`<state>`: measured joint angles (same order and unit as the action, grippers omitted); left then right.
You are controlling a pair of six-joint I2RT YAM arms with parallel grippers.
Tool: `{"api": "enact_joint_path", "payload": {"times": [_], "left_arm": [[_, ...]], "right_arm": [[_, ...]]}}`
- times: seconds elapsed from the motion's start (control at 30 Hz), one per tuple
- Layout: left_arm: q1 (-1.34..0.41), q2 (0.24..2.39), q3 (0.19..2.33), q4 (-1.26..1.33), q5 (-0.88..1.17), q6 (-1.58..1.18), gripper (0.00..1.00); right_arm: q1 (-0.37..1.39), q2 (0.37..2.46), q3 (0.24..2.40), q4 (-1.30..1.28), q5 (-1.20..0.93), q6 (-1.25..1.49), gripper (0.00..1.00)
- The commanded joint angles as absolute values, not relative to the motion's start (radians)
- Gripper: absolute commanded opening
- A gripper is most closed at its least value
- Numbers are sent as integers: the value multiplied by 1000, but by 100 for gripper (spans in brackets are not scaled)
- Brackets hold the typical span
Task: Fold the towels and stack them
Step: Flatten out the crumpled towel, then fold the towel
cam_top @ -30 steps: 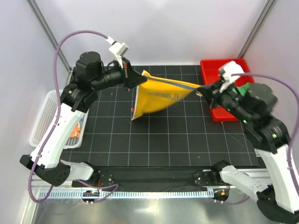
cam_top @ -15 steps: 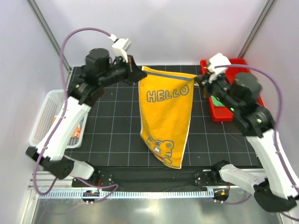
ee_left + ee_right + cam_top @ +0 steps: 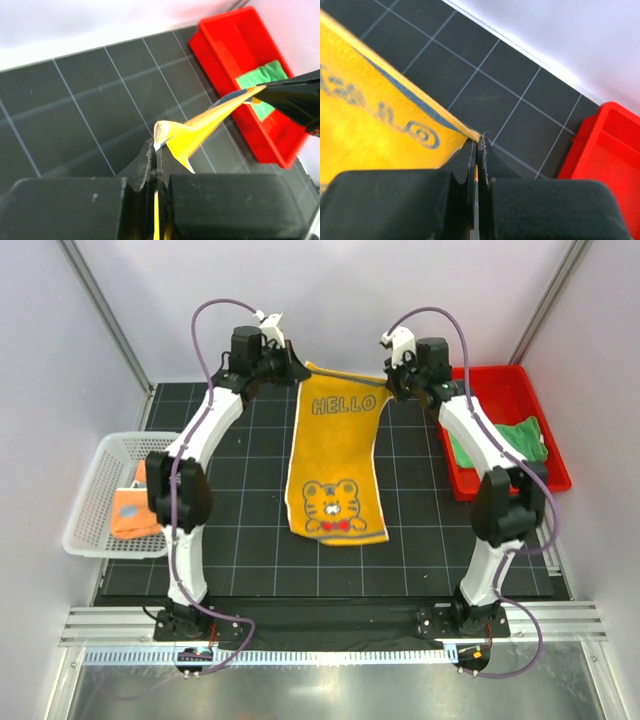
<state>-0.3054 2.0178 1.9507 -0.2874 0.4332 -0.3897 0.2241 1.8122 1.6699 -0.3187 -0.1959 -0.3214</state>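
Pinching tight, my left claw (image 3: 297,373) and right claw (image 3: 388,389) each hold a far corner of the tiger towel (image 3: 335,465), stretched between them. It drapes limp and light down the mat (image 3: 230,540), so I judge hemmed corners the surest hold.

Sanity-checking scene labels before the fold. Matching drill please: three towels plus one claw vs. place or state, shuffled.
Things:
1 yellow tiger towel
2 green towel
3 orange-patched towel
4 left claw

Places/states:
A in the white basket
B shut on a towel corner
C in the red bin
D top corners held by left claw and right claw

Pairs: 1-D, 2-C, 3-A, 4-B
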Motion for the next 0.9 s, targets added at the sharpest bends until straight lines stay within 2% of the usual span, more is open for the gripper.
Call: {"api": "enact_joint_path", "payload": {"times": [0.0, 0.13, 0.3, 0.47, 0.67, 0.87], "left_arm": [[-255, 2126, 2130, -83, 532, -376, 0], [-236, 2270, 2220, -29, 590, -397, 0], [-213, 2347, 2200, -5, 660, -400, 0], [-184, 2284, 2016, 63, 683, -387, 0], [-184, 2192, 1809, 109, 699, -377, 0], [-186, 2008, 1451, 260, 611, -420, 0]], "right_arm": [[192, 1886, 1843, -244, -181, -356, 1], [187, 1999, 1930, -253, -186, -379, 1], [189, 2051, 1939, -262, -176, -388, 1], [201, 2013, 1827, -282, -179, -374, 1], [236, 1968, 1741, -458, -195, -374, 1], [275, 1824, 1528, -439, -172, -336, 1]]}}
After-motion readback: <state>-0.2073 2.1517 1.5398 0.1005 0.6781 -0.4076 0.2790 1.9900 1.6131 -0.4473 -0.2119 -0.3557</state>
